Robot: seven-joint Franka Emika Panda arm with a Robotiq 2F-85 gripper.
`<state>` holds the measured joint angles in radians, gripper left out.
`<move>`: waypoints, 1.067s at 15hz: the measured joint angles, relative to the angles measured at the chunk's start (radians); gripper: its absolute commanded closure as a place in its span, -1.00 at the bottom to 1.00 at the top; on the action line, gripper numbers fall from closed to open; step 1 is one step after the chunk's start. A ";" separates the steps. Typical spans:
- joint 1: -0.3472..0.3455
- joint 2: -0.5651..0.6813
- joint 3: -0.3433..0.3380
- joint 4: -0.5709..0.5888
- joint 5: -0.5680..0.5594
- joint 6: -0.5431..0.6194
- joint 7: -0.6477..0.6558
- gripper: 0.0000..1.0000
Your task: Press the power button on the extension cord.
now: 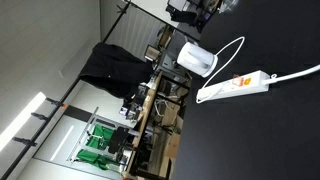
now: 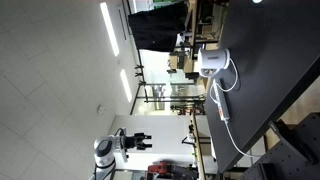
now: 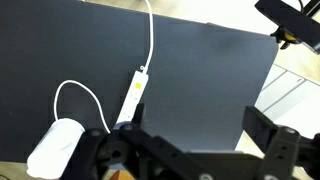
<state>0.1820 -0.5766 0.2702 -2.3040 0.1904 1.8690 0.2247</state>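
Note:
The extension cord [image 3: 132, 97] is a long white strip lying on the black table [image 3: 200, 70], with its white cable running off toward the far edge. The power button [image 3: 138, 85] is a small orange-yellow spot near the strip's cable end. In an exterior view the extension cord [image 1: 236, 86] shows with the orange button [image 1: 241, 80] on its top. My gripper [image 3: 195, 128] is open and empty, well above the table, with the strip to the left of its left finger. In the other exterior view I cannot make out the strip itself.
A rounded white box-like device [image 3: 55, 148] with a looped white cable lies near the strip's free end; it shows in both exterior views [image 1: 195, 58] [image 2: 212, 63]. The table's edge [image 3: 262, 95] is at the right. Workbenches and a dark cloth [image 1: 110, 65] stand beyond the table.

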 measured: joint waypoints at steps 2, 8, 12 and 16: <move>0.000 0.000 0.000 0.000 0.000 0.003 0.000 -1.00; 0.000 -0.002 0.000 0.000 0.000 0.003 0.000 -1.00; 0.000 -0.002 0.000 0.000 0.000 0.003 0.000 -1.00; 0.000 -0.002 0.000 0.000 0.000 0.003 0.000 -1.00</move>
<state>0.1820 -0.5787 0.2698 -2.3038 0.1904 1.8718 0.2247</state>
